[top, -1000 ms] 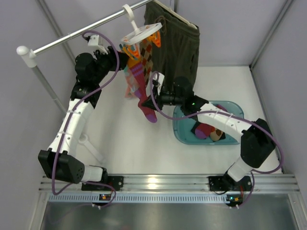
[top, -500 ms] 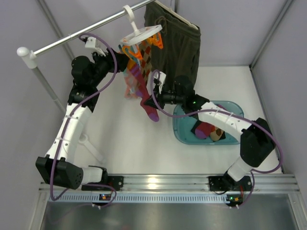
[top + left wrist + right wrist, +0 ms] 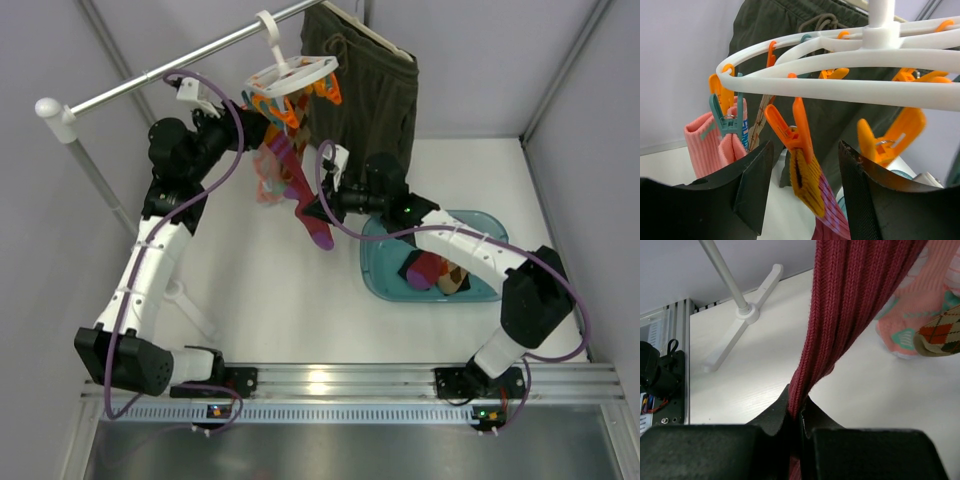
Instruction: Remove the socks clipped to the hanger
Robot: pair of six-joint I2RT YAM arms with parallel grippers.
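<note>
- Hanger, white plastic ring type with hook top and orange and teal pegs [image 3: 296,74]: hooked over a grey metal rail [image 3: 170,76], just beside dark olive-green fabric shorts [image 3: 368,100] on the same rail.
- Socks on the ring: a maroon ribbed knit sock [image 3: 850,305] hangs lowest. A pink knit sock [image 3: 700,145] is held by a teal peg [image 3: 728,118]. A brown-orange diamond-pattern sock [image 3: 940,332] hangs near it.
- Socks already off: a small heap [image 3: 432,272] lies in a teal plastic basin [image 3: 492,224] on the white table.
- Right gripper [image 3: 796,410]: jaws pinched tight on the lower part of the maroon ribbed knit sock, which runs taut upward from the grip.
- Left gripper [image 3: 805,150]: jaws partly spread, holding nothing, one black pad on each side of an orange plastic peg [image 3: 790,127] under the ring. That peg bites orange-and-magenta striped fabric [image 3: 807,187], probably the cuff of the maroon sock, though the views do not prove it.
- Step in hand, as judged: open the peg, draw the sock free.
- Handling advice: centre the left pads on the peg's upper handles, not on its biting end, then squeeze squarely. Keep only light downward tension with the right arm until the peg opens, since a hard pull would tilt the ring or lift its hook off the rail.
</note>
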